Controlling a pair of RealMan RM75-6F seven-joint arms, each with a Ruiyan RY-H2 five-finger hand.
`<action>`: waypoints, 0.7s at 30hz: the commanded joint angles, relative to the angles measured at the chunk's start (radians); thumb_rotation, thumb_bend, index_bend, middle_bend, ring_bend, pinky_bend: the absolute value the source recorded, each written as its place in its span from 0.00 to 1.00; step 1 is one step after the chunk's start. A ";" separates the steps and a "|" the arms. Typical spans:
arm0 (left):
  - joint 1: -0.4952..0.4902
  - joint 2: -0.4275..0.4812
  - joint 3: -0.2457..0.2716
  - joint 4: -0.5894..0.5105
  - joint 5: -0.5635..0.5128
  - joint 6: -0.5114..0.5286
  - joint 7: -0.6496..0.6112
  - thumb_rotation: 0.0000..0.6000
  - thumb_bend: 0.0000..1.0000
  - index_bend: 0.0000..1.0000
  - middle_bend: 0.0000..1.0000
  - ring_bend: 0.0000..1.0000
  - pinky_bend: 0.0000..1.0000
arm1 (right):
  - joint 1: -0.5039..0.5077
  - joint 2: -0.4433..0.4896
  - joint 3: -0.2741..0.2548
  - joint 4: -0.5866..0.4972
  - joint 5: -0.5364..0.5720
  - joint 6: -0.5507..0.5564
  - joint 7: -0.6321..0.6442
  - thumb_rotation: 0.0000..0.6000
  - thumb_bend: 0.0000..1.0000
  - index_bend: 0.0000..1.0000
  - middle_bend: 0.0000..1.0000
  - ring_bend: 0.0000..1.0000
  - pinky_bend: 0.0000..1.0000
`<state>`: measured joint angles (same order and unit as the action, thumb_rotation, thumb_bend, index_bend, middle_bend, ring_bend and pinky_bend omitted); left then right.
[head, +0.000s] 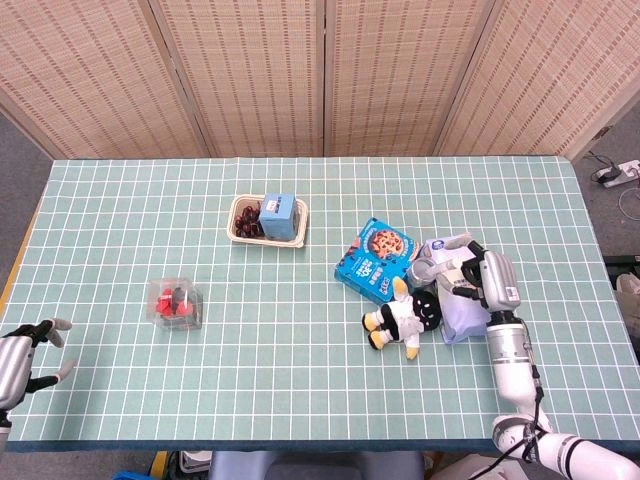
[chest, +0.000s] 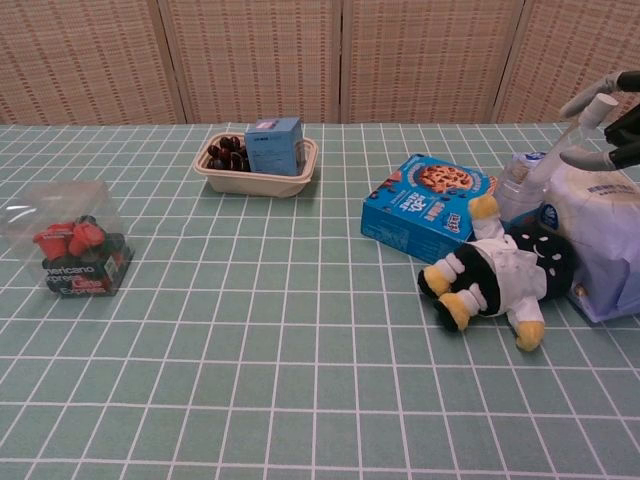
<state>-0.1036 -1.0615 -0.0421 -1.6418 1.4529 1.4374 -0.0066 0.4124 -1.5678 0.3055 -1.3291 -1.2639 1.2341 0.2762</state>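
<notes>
White plastic, the pale bag (head: 462, 300) lies at the table's right, and from the head I have my right hand (head: 478, 280) over it, fingers spread, gripping nothing. My left hand (head: 22, 358) idles open at the near edge. From the chest, the beige tray (chest: 228, 179) holds dark fruit and a blue box (chest: 274, 145); the plush toy (chest: 498, 273) leans on the bag.

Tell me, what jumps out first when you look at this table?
The plush toy in black, white and yellow lies at the right, against a blue cookie box and a pale bag. The right hand hovers over that bag, fingers spread. Far off at the left lies a clear box of red fruit, and a tray with a small blue box sits near the middle.
</notes>
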 joint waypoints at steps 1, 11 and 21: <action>0.000 0.001 0.000 -0.001 0.000 0.000 -0.001 1.00 0.22 0.46 0.51 0.44 0.55 | 0.004 -0.005 -0.003 -0.004 -0.001 -0.003 -0.005 1.00 0.20 0.42 1.00 1.00 1.00; 0.002 0.006 -0.001 -0.004 -0.001 0.001 -0.005 1.00 0.22 0.46 0.51 0.44 0.55 | 0.008 -0.022 -0.014 0.008 0.000 -0.008 0.001 1.00 0.34 0.54 1.00 1.00 1.00; 0.001 0.006 -0.001 -0.005 -0.002 -0.002 -0.001 1.00 0.22 0.46 0.51 0.44 0.55 | 0.000 -0.018 -0.012 0.006 -0.008 0.019 -0.001 1.00 0.42 0.62 1.00 1.00 1.00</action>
<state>-0.1031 -1.0558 -0.0430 -1.6467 1.4509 1.4350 -0.0074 0.4136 -1.5875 0.2929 -1.3213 -1.2699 1.2509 0.2750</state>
